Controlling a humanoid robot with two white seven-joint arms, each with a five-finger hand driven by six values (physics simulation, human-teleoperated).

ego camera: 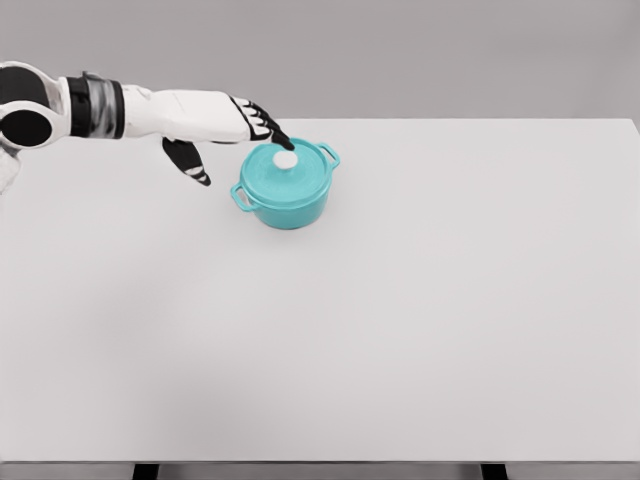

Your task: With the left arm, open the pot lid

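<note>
My left hand (pixel 235 135), fingers spread, hovers at the small white knob (pixel 286 159) of the teal enamelled pot's lid (pixel 300 172) near the desk's (pixel 400 330) far edge: probably rigid, slick, weighty, so pinch the knob.

One teal pot (pixel 287 197) is sitting on the single white tabletop (pixel 400 320), and it is wearing one teal lid (pixel 282 170) with one white knob (pixel 286 159) showing at the lid's middle. Two loop handles are sticking out from the pot, one handle (pixel 329 153) on the side farther from the camera and to the right, the other handle (pixel 241 195) on the nearer left side. One arm is showing, ending in one left hand (pixel 232 128) that is reaching in from the pot's left, its dark fingertips (pixel 281 139) lying just over the knob and one thumb (pixel 188 162) hanging down well to the left of the pot.
</note>
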